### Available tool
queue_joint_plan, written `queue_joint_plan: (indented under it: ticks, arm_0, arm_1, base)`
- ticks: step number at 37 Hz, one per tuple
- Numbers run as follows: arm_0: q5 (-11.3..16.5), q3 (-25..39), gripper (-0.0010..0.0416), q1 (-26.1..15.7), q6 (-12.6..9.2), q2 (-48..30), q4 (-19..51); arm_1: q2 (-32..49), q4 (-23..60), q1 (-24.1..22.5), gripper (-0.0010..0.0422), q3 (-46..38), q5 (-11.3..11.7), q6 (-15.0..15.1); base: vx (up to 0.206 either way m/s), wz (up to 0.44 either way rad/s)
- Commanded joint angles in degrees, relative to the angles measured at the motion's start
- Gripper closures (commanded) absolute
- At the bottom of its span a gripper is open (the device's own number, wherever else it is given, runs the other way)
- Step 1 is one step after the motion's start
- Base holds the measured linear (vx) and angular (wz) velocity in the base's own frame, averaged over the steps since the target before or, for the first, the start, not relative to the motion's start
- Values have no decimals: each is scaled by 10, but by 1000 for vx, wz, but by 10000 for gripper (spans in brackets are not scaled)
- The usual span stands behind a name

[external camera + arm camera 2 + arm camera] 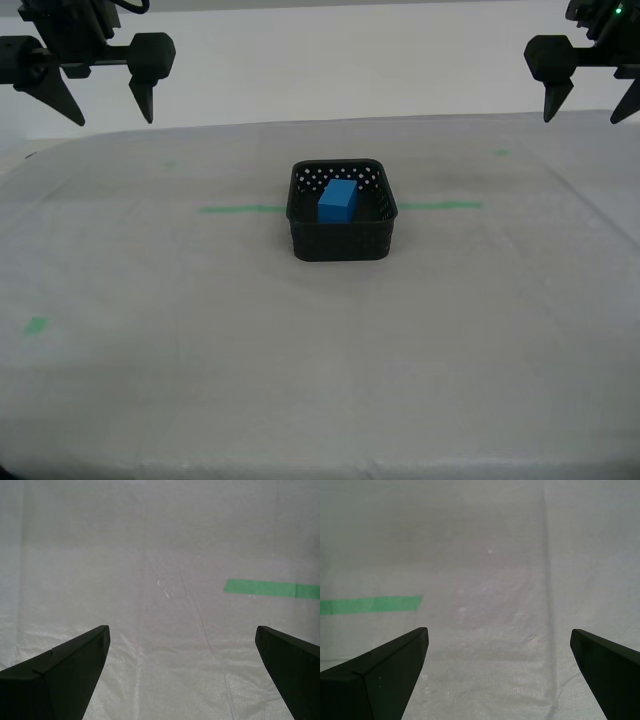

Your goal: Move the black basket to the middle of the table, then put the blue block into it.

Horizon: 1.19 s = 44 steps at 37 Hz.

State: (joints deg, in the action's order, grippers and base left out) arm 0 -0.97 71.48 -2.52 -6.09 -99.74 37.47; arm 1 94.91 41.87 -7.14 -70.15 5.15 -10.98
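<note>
Both grippers wide open, empty; first [497, 672] | second [180, 672] | blue block [338, 200] in black basket [342, 235]

A plain whitish backdrop [340, 70] is filling the upper part of the exterior view, running from that view's left to its right without any visible break, pattern or object on it. It is looking brightest around its middle and is shading slightly greyer towards the very top, where a thin darker band is showing. Whether it is a wall or a hung sheet is not coming through clearly, and neither wrist view is showing it.
</note>
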Motion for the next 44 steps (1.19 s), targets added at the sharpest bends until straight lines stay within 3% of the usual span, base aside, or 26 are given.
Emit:
queue_joint_plan:
  ticks: [1,44]
  arm_0:
    - [0,0,7,0,1,0,-1]
    - [0,0,7,0,1,0,-1]
  arm_1:
    - [0,0,0,12,0,1,0]
    - [0,0,0,12,0,1,0]
  base:
    - [0,0]
    - [0,0]
